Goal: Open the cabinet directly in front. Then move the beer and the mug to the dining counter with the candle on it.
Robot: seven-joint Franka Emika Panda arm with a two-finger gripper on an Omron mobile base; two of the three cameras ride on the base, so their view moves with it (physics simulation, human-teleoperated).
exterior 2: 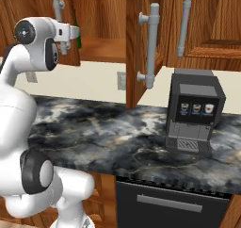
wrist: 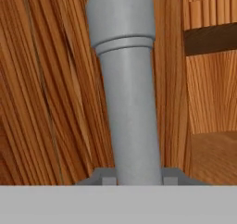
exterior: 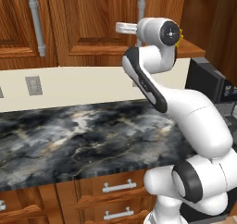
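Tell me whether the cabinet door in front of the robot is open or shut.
Open. In the right base view the cabinet door stands swung out edge-on, baring the shelf inside.

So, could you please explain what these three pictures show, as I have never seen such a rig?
It is a white robot arm in a simulated kitchen. Two pictures come from cameras on its base, behind it to the left and right; the third looks out from its hand. On the dark veined marble counter stands a black coffee machine. The hand is at a long grey bar handle of the reddish-brown wooden cabinet. Its fingertips flank the bar, though I cannot tell whether they grip it.
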